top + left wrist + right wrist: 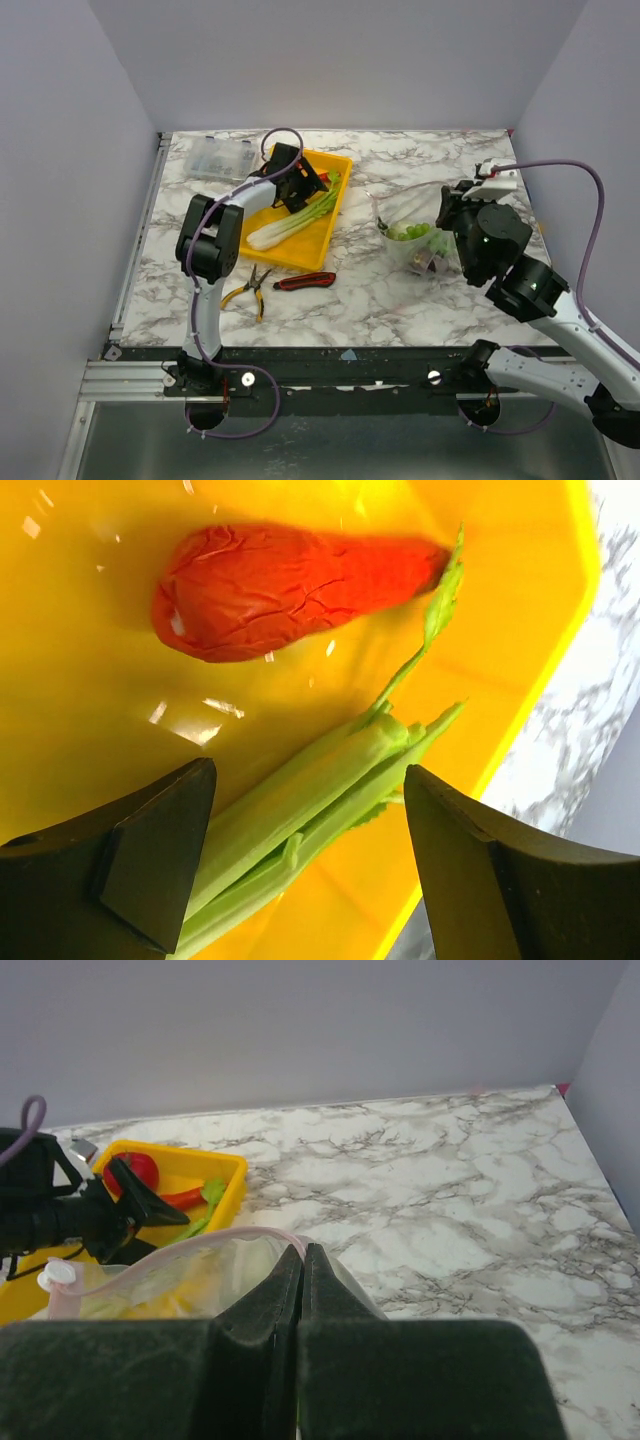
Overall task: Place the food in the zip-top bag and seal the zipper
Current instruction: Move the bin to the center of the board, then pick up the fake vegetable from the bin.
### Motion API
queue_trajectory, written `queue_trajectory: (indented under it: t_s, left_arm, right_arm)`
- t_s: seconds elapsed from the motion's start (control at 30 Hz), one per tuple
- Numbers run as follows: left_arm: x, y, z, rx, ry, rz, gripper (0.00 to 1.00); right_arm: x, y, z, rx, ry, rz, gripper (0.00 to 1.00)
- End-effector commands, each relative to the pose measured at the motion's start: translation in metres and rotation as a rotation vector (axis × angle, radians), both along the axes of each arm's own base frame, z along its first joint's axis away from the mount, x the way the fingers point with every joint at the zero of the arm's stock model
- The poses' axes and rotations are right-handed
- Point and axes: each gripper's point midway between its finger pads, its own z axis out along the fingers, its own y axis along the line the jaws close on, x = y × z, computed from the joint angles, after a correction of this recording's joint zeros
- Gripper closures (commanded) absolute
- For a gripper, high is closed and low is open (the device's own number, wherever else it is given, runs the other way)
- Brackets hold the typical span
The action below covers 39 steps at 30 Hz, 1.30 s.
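Over the yellow tray, the left gripper has its jaws apart astride the leek, with the red pepper just beyond. It should lower squarely and close on the middle of the stalk. Right of the tray, the right gripper is clamped on the rim of the bag.

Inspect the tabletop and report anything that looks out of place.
Yellow-handled pliers and a red-black utility knife lie on the table at the near side of the yellow tray: hand tools, not food. Nothing looks spilled.
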Motion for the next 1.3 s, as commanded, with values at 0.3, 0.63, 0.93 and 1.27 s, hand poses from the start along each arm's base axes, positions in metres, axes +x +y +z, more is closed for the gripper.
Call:
queue_trajectory:
  t_s: [0.3,0.63,0.93,1.27]
  left_arm:
    - [-0.123,-0.03,-0.006,0.029,0.065,-0.278,0.2]
    - [-0.111,-0.007,0.023,0.22,-0.098,-0.375,0.23]
    - [-0.069,0.003,0.015,0.425,-0.088,-0.474,0.23]
    - [-0.065,-0.004,-0.008,0.498,0.062,-0.673,0.24]
  right_arm:
    - [-0.018,-0.016,0.042,0.146,-0.126,0.013,0.99]
    - [-0.016,-0.012,0.038,0.14,-0.117,0.023,0.99]
    - [-0.014,-0.011,0.034,0.129,-0.107,0.022,1.0]
    - [-0.011,-0.007,0.033,0.113,-0.102,0.027,1.0]
